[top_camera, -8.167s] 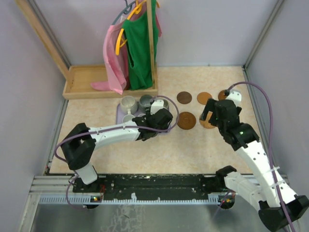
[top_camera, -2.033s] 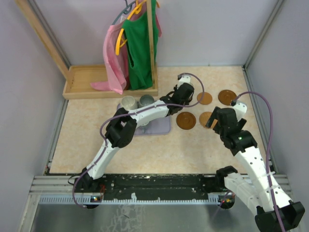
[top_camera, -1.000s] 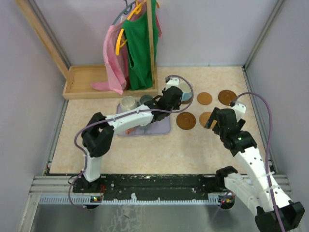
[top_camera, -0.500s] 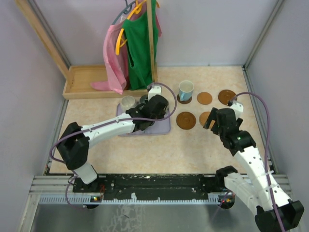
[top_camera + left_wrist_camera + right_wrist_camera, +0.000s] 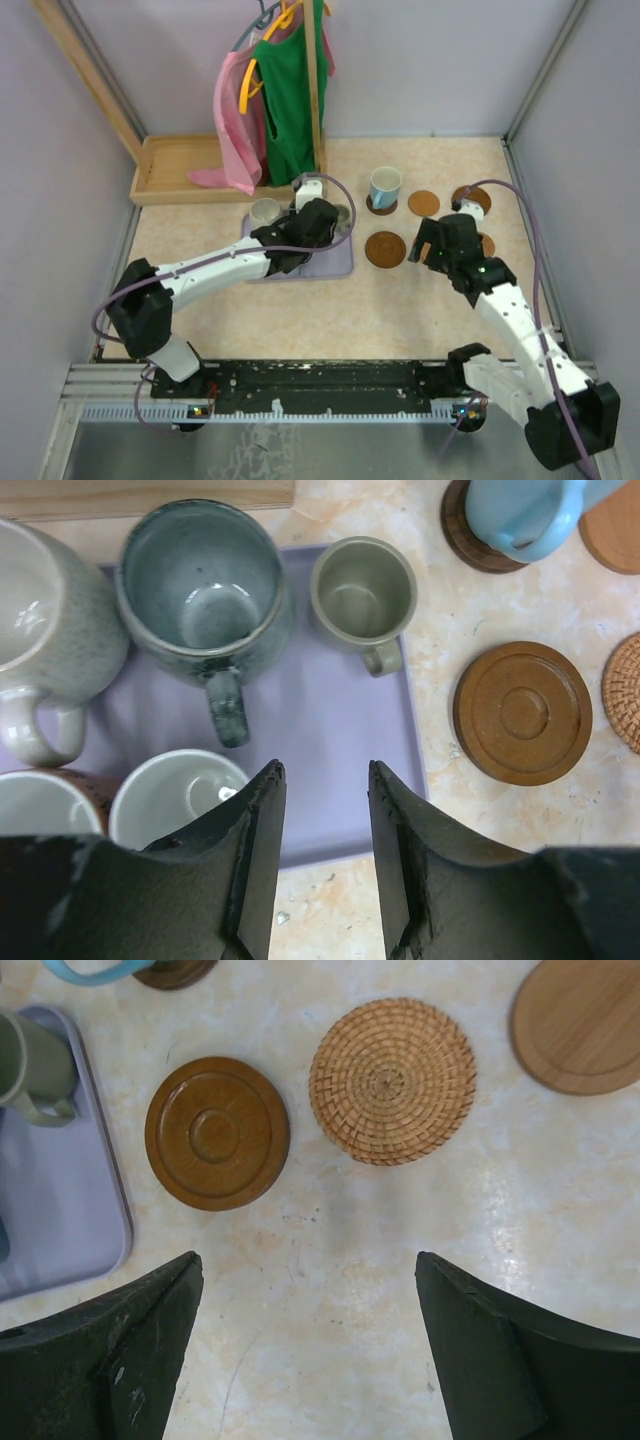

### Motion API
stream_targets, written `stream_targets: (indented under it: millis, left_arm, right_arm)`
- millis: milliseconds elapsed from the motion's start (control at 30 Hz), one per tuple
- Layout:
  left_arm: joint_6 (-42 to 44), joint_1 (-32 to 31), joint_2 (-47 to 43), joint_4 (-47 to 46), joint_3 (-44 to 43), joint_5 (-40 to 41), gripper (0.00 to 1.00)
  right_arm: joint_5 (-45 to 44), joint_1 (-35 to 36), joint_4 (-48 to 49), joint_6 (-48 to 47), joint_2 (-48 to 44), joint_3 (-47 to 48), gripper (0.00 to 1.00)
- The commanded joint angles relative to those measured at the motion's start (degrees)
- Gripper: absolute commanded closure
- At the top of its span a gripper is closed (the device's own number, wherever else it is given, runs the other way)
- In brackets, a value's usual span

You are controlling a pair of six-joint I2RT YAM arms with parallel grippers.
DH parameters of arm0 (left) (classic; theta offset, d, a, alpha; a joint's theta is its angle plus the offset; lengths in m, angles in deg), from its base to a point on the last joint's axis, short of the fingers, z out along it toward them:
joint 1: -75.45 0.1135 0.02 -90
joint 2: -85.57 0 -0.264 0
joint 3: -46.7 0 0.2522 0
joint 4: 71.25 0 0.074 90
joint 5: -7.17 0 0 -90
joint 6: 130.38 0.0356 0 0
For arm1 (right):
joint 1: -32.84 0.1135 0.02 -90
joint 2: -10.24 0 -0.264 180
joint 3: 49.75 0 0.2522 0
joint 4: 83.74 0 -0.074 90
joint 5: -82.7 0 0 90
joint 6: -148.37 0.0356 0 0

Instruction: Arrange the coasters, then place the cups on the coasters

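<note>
Overhead, the left gripper (image 5: 318, 215) hangs over the lavender tray (image 5: 335, 266) among grey cups (image 5: 265, 211), the right gripper (image 5: 430, 245) sits just beside a ridged brown coaster (image 5: 385, 249), and the white-and-blue cup (image 5: 385, 186) stands further back. Seen from the left wrist, the jaws stand a narrow gap apart, holding nothing, above bare tray near a dark green mug (image 5: 205, 585) and a small olive cup (image 5: 363, 588), while the blue cup rests on a dark coaster (image 5: 468, 538). From the right wrist, the fingers are spread wide and empty over the table (image 5: 330, 1290), the ridged coaster and a woven coaster (image 5: 392, 1080) lying ahead, close but apart.
</note>
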Motion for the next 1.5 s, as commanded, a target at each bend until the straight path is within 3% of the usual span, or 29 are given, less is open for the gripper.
stream_targets:
  millis: [0, 267, 500, 567, 733, 933, 1100, 1467]
  left_arm:
    - [-0.4, 2.3, -6.0, 0.6, 2.9, 0.9, 0.55]
    - [1.6, 6.9, -14.4, 1.1, 8.4, 0.7, 0.45]
    - [3.8, 8.7, -19.8, 2.2, 10.9, 2.0, 0.08]
    - [4.2, 9.3, -20.9, 2.6, 11.2, 2.0, 0.01]
    - [4.7, 11.2, -23.4, 3.4, 12.1, 0.3, 0.0]
    - [4.6, 13.1, -25.9, 5.2, 13.2, -0.8, 0.0]
    - [4.7, 13.9, -27.7, 5.7, 14.7, -1.4, 0.0]
    - [5.8, 15.5, -29.4, 6.5, 15.0, -1.9, 0.0]
  right_arm:
    - [5.8, -0.2, 5.9, -0.8, 5.6, 2.6, 0.14]
    - [1.7, 8.3, 11.5, 0.6, 18.4, 9.0, 0.16]
    - [1.6, 13.6, 14.2, 1.0, 30.0, 15.8, 0.16]
    - [1.7, 14.9, 14.4, 0.2, 33.3, 18.3, 0.16]
    - [1.2, 17.7, 14.1, -1.6, 41.8, 24.9, 0.18]
    - [0.8, 19.0, 14.3, -3.6, 49.7, 30.3, 0.3]
    - [0.1, 19.8, 16.2, -4.7, 52.1, 31.0, 0.42]
    - [-1.0, 20.4, 18.0, -6.9, 56.3, 33.1, 0.51]
